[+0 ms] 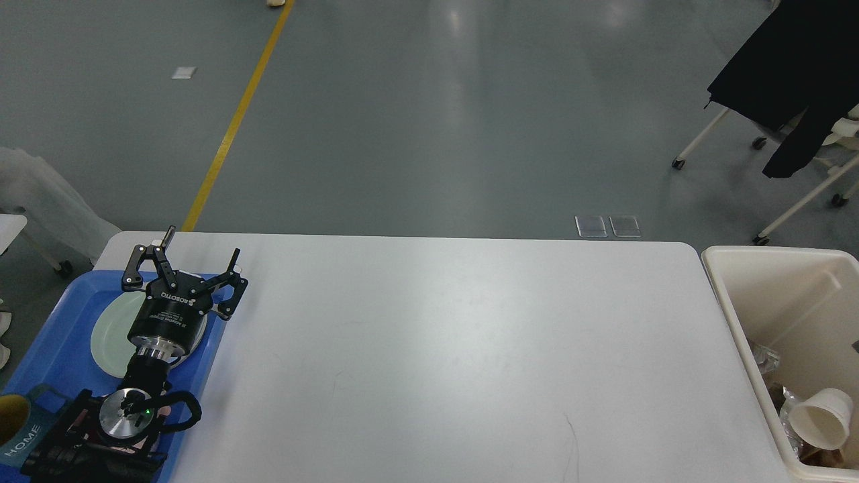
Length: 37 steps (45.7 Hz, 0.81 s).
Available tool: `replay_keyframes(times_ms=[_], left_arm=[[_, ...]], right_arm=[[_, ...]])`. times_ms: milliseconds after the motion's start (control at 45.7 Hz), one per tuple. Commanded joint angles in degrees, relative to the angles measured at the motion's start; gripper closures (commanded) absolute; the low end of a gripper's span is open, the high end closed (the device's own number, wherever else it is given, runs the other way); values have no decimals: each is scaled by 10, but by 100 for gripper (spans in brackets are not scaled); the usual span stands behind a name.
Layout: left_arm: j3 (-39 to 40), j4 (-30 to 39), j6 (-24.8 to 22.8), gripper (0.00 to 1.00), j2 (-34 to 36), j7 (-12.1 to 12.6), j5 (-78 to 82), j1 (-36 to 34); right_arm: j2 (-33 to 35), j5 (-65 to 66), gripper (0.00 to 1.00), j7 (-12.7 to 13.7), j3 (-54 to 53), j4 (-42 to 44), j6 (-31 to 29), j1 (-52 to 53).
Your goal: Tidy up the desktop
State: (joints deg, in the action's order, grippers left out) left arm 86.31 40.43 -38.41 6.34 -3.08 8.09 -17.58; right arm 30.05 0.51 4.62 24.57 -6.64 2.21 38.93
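The desktop (443,349) is a wide white tabletop that fills most of the head view, with nothing lying on its middle. My left gripper (201,243) hovers over the far end of a blue tray (64,329) at the desktop's left edge. Its two black fingers (168,235) are spread wide apart and hold nothing. A pale green plate (111,332) lies on the tray, partly hidden under the gripper's body. My right gripper is out of view.
A teal mug (20,429) marked HOME sits at the tray's near end. A cream bin (798,322) stands off the desktop's right edge, holding a white paper cup (820,419) and crumpled wrappers. Chairs with a black coat (785,74) stand on the floor behind.
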Motion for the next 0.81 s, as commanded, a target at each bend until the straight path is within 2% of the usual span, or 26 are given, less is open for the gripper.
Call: replay_keyframes(times_ms=[0, 109, 241, 350, 438, 481, 613, 788], left_arm=[[0, 0, 0, 3, 0, 0, 0, 0], [0, 0, 0, 3, 0, 0, 0, 0], [0, 0, 0, 3, 1, 0, 0, 0], [0, 0, 0, 3, 0, 0, 0, 0], [0, 0, 0, 3, 0, -1, 0, 0], [0, 0, 0, 3, 0, 0, 0, 0], [0, 0, 0, 3, 0, 0, 0, 0], [0, 0, -1, 3, 0, 0, 0, 0]], right_arm=[[18, 6, 0, -24, -169, -50, 0, 49], [61, 7, 0, -47, -405, -136, -1, 55], [61, 10, 0, -50, -665, -251, -11, 8], [46, 36, 0, -52, -783, -331, -42, -57], [11, 114, 0, -59, -855, -356, -68, -81], [-15, 158, 0, -75, -899, -355, -82, -97], [-94, 242, 0, -149, -1015, -388, -111, -158], [-145, 244, 0, -212, -1062, -402, -138, -214]])
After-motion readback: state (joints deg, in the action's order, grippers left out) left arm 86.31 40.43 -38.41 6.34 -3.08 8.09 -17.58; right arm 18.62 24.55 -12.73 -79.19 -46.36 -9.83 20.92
